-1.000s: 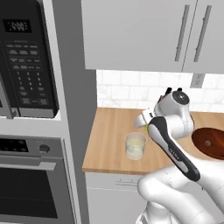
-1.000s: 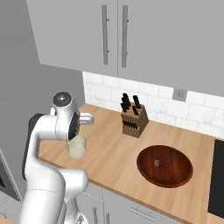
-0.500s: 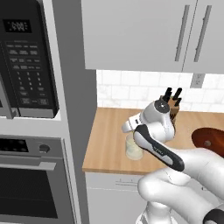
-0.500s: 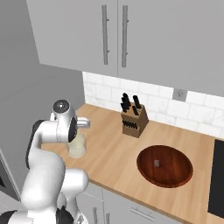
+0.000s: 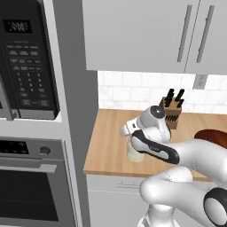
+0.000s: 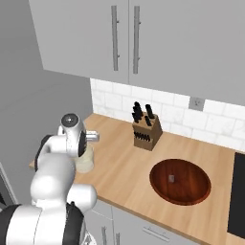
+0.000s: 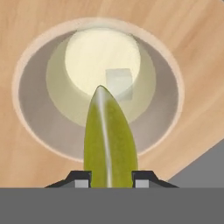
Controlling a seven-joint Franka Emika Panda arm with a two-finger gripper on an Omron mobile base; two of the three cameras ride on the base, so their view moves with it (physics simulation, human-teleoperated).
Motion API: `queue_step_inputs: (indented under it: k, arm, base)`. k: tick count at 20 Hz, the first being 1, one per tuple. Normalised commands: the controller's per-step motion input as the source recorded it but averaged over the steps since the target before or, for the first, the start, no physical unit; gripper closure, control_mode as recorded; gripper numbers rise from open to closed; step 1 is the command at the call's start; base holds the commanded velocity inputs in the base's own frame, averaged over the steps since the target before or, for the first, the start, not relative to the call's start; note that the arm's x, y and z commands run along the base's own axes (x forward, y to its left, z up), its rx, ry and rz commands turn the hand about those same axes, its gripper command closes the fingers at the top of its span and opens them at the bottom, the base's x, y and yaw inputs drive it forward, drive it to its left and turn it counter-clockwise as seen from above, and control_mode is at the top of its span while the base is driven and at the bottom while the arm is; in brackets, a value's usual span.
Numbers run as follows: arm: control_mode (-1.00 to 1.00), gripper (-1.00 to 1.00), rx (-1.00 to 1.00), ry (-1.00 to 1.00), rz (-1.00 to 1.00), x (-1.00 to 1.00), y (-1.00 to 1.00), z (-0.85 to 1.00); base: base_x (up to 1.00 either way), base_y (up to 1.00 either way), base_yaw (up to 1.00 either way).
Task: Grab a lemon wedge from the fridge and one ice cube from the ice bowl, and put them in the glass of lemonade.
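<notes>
Gripper [image 7: 107, 181] fingers are clamped on the lemon wedge [image 7: 109, 144], seen in the hand view. The wedge points down over the glass of lemonade [image 7: 101, 65]. A pale ice cube [image 7: 119, 83] floats in the drink. Wood counter [image 7: 26, 26] lies all around the glass.

From the left base view, the glass [image 5: 134, 152] stands near the left end of the counter [image 5: 108, 142], partly behind the white arm [image 5: 153, 133]. A knife block [image 5: 172, 113] sits far back by the white tile wall. The microwave [image 5: 26, 62] on the left has button words too small to read. An oven [image 5: 33, 181] is below it.

From the right base view, the ice bowl [image 6: 180, 182] sits to the right, well apart from the glass [image 6: 85, 160]. One small cube [image 6: 171, 178] lies in it.
</notes>
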Motion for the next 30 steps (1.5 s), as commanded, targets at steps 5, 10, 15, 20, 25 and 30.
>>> queue_step_inputs:
  k: [5,10,15,20,25,30]
  arm:
    - [-1.00,1.00,0.00,-0.04,0.00,0.12,0.00,-0.25]
    - [-1.00,1.00,0.00,-0.11,0.00,0.38,0.00,-0.29]
    - [-1.00,1.00,0.00,-0.09,0.00,0.10,0.00,-0.06]
    - [-1.00,-1.00,0.00,-0.08,0.00,-0.02,0.00,0.31]
    - [-1.00,-1.00,0.00,-0.02,0.00,-0.05,0.00,0.28]
    - [-1.00,-1.00,0.00,0.00,0.00,-0.32,-0.09,0.53]
  base:
    - [0.00,0.00,0.00]
    - [0.00,0.00,0.00]
    - [0.00,0.00,0.00]
    - [0.00,0.00,0.00]
    - [0.00,0.00,0.00]
    - [0.00,0.00,0.00]
